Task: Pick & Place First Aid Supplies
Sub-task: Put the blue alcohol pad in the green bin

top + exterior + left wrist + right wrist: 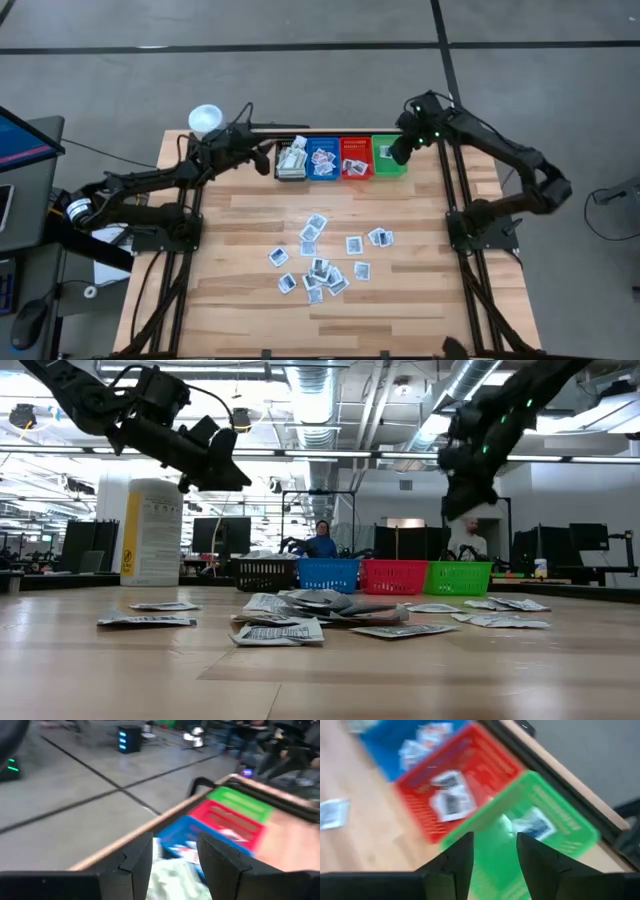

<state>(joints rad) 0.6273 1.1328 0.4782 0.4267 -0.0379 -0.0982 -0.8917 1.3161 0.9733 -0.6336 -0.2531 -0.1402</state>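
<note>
A: About fifteen packets [322,262] lie scattered mid-table, more inside the bins along the far edge.
B: Grippers?
A: Right gripper [398,152] hovers over the green bin [389,158], fingers apart, empty. Left gripper [262,160] beside the black bin [291,160], fingers apart too.

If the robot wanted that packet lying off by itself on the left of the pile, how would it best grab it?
The lone packet lies flat on the table, apart from the heap. Probably best to come straight down from above and pinch across its narrower side, near an edge or a raised corner, since little else sticks up to grip.
</note>
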